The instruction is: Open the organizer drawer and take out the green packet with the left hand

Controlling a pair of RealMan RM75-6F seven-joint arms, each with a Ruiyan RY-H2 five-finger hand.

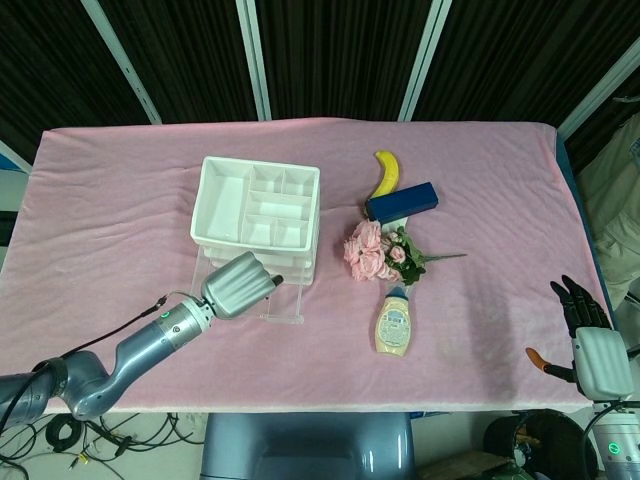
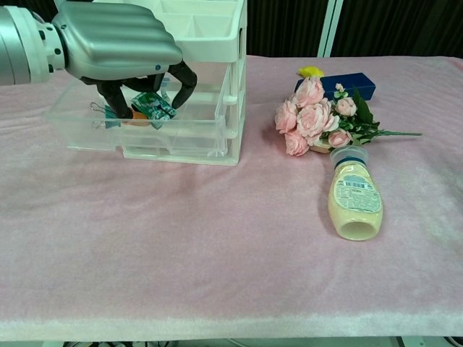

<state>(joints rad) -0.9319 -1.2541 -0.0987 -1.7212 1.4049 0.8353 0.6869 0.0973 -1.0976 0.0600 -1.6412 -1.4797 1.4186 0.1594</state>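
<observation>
The white organizer [image 1: 258,205] [image 2: 233,43] stands left of centre on the pink cloth, and its clear lower drawer [image 2: 195,134] [image 1: 288,304] is pulled out toward me. My left hand [image 2: 119,45] [image 1: 238,283] reaches down into the drawer from above. Its fingers curl around the green packet [image 2: 150,106], which is tilted and pinched against the orange-tipped thumb. In the head view the hand hides the packet. My right hand [image 1: 590,335] rests far off at the table's front right corner, fingers spread, holding nothing.
A pink rose bouquet [image 2: 318,116] [image 1: 385,250] lies right of the organizer. A cream sauce bottle [image 2: 354,199] [image 1: 395,322] lies in front of it. Behind are a blue box [image 2: 340,83] [image 1: 402,201] and a banana [image 1: 385,172].
</observation>
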